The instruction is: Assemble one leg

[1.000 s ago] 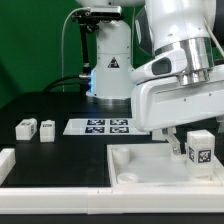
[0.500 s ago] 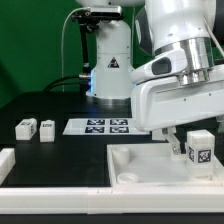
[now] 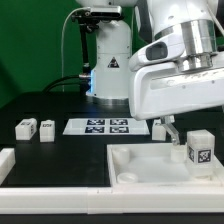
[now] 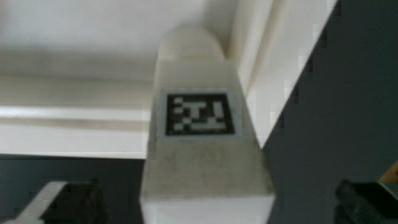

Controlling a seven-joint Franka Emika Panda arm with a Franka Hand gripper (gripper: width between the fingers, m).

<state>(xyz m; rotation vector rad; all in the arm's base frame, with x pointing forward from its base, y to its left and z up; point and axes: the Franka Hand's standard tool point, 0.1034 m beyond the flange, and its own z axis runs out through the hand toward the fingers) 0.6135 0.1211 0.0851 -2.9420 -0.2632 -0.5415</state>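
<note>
Gripper (image 4: 210, 198) released, fingers spread clear of leg (image 3: 197, 150); leg stands upright on panel (image 3: 135, 162) corner, probably seated in its socket.

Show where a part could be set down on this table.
Free: the dark table strip between the marker board and the panel, beside the two loose legs; also the panel's middle. Crowded: the panel's corner at the exterior view's right, where the leg stands beneath the open gripper.
</note>
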